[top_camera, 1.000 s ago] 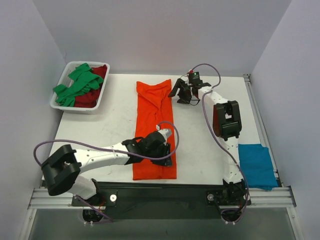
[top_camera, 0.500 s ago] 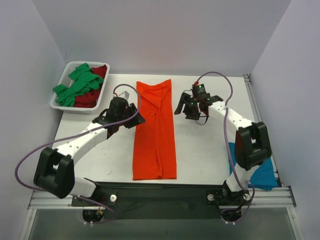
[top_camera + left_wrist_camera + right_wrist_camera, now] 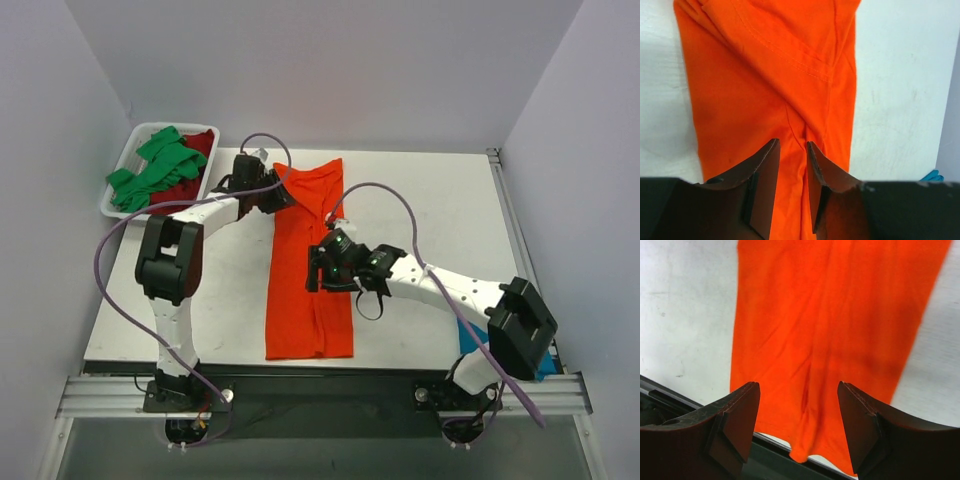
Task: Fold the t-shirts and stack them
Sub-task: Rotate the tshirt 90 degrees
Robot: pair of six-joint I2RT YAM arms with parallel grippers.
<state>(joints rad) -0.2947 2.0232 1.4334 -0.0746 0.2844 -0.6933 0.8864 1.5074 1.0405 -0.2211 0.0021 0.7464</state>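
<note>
The orange t-shirt (image 3: pixel 310 260) lies folded into a long narrow strip running from the far side of the table to its near edge. My left gripper (image 3: pixel 282 196) hovers at the strip's far left end, open by a narrow gap; in the left wrist view (image 3: pixel 792 146) only orange cloth (image 3: pixel 765 75) shows between the fingers. My right gripper (image 3: pixel 319 268) is over the middle of the strip, open wide and holding nothing, seen in the right wrist view (image 3: pixel 797 389) above the shirt's near end (image 3: pixel 830 340). A green t-shirt (image 3: pixel 155 172) and a dark red one (image 3: pixel 180 196) lie in the tray. The teal t-shirt (image 3: pixel 536 366) is mostly hidden behind the right arm.
The white tray (image 3: pixel 117 210) stands at the far left corner of the table. Grey walls close in the back and both sides. The right arm's cable (image 3: pixel 400 200) loops over the table right of the shirt. A dark rail (image 3: pixel 670 400) runs along the table's near edge.
My left arm swung from the shirt's near end up to its far left end. My right arm came from the far right down over the shirt's middle. The orange shirt has not shifted.
</note>
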